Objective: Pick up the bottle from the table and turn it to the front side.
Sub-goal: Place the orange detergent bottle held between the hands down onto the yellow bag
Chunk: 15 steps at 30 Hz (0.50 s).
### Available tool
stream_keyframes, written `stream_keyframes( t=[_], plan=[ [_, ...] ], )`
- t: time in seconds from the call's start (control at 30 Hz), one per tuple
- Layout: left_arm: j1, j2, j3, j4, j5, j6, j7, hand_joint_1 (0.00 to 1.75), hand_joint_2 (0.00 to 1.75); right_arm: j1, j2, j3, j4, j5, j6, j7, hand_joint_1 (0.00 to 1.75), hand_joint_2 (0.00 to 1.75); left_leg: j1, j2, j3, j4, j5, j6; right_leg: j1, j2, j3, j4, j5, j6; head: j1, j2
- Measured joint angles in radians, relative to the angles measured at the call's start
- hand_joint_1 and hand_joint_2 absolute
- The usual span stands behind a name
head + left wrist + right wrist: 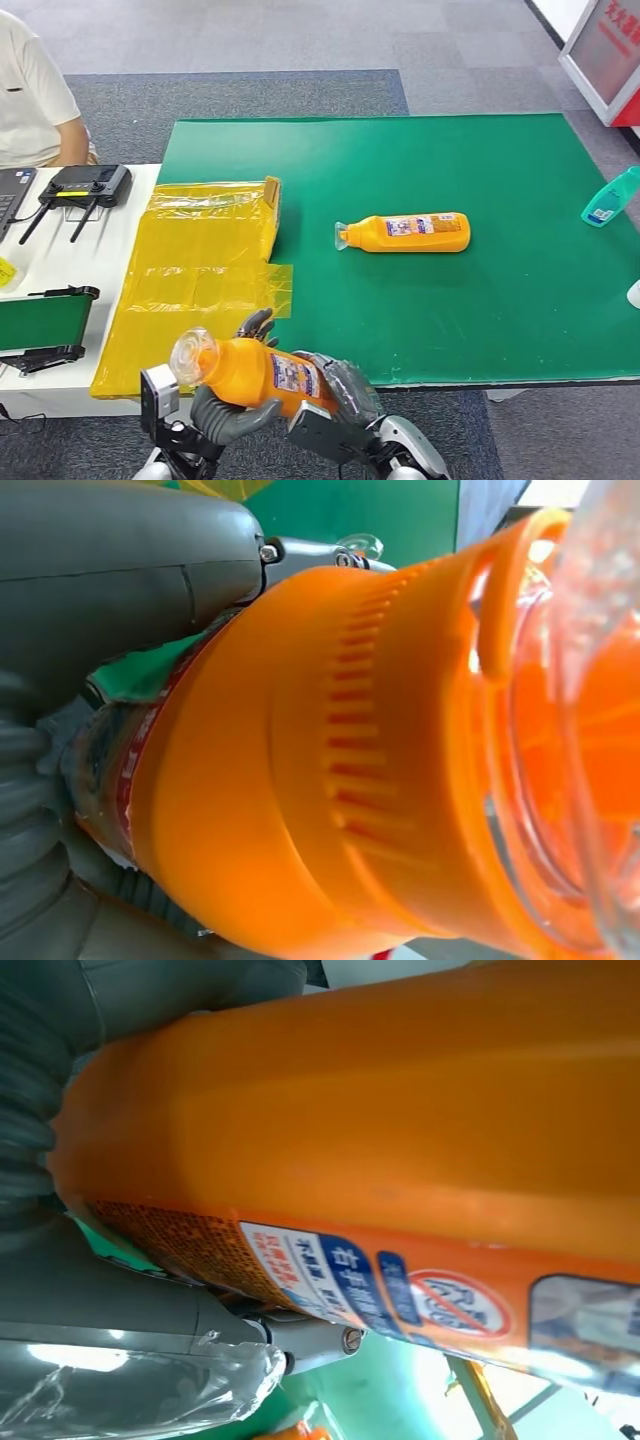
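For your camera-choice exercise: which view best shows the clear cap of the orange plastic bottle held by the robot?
The head view: the whole clear cap shows, at the bottle's end. The left wrist view shows it close, cropped and blurred; the right wrist view shows the orange body and label.

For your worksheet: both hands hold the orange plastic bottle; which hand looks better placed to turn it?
Probably the right hand: it wraps the orange plastic bottle's labelled body, while the left hand supports its neck end.
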<state>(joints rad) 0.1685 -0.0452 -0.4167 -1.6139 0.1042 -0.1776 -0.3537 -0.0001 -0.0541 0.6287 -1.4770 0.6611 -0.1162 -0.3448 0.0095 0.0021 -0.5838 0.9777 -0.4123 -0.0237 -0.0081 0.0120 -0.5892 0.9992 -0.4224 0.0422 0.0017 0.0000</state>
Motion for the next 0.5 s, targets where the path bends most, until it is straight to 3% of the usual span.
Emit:
stream_keyframes(
  t=[0.07, 0.1, 0.5],
  plan=[
    [-0.007, 0.0, -0.009, 0.003, -0.008, 0.006, -0.003, 1.66, 1.75, -0.003, 0.0, 0.002, 0.011, -0.009, 0.004, 0.002, 1.75, 1.75, 0.0, 0.0, 0.0, 0.0, 0.0, 0.0, 0.0, 0.0, 0.0, 0.0, 0.0, 0.0, 0.0, 0.0],
    [-0.01, 0.0, -0.012, 0.005, -0.006, 0.006, -0.005, 1.75, 1.75, -0.005, 0.0, 0.002, 0.016, -0.014, 0.004, 0.001, 1.75, 1.75, 0.0, 0.0, 0.0, 0.0, 0.0, 0.0, 0.0, 0.0, 0.0, 0.0, 0.0, 0.0, 0.0, 0.0],
    [-0.015, 0.002, -0.023, 0.007, -0.003, 0.008, -0.016, 1.75, 1.75, -0.006, 0.001, 0.004, 0.04, -0.034, -0.002, -0.013, 1.75, 1.75, 0.0, 0.0, 0.0, 0.0, 0.0, 0.0, 0.0, 0.0, 0.0, 0.0, 0.0, 0.0, 0.0, 0.0]
  ],
)
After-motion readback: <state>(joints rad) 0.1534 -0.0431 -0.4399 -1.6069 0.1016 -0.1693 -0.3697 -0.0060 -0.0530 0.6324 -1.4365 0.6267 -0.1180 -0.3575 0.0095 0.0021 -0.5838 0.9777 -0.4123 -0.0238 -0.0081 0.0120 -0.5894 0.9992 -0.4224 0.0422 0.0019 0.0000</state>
